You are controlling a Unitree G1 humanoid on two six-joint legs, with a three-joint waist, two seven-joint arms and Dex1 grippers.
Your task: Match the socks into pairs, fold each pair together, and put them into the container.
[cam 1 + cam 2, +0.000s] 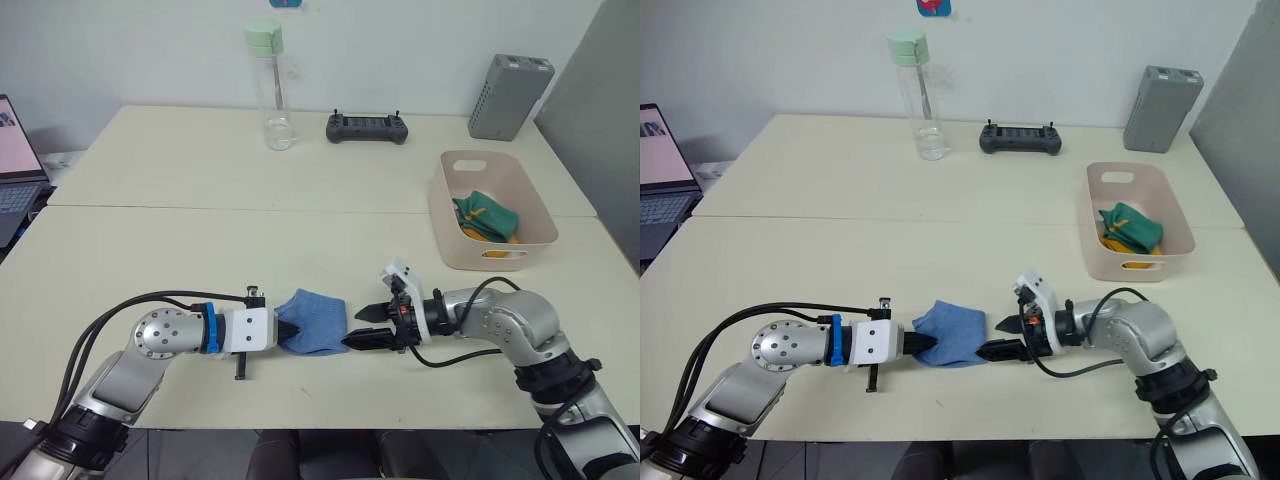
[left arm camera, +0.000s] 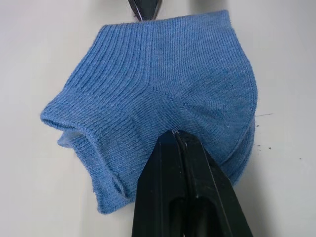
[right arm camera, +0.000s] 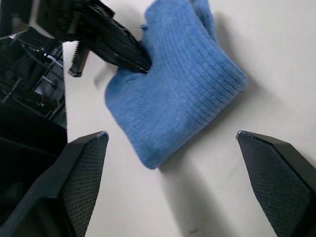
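A folded light blue sock bundle (image 1: 314,320) lies near the table's front edge, at least two layers thick in the left wrist view (image 2: 148,84). My left gripper (image 1: 288,333) is shut on its left edge, the fingers (image 2: 175,148) pinching the fabric. My right gripper (image 1: 362,328) is open just right of the bundle, its fingertips (image 3: 89,158) apart and not touching it. The pale pink container (image 1: 441,215) stands at the right. Inside it lie dark green socks (image 1: 484,213) over a yellow sock (image 1: 497,252).
At the back of the table stand a clear bottle with a green cap (image 1: 270,90), a black controller (image 1: 367,127) and a grey ribbed box (image 1: 509,95). A laptop (image 1: 15,170) sits off the left edge. Cables trail from both arms.
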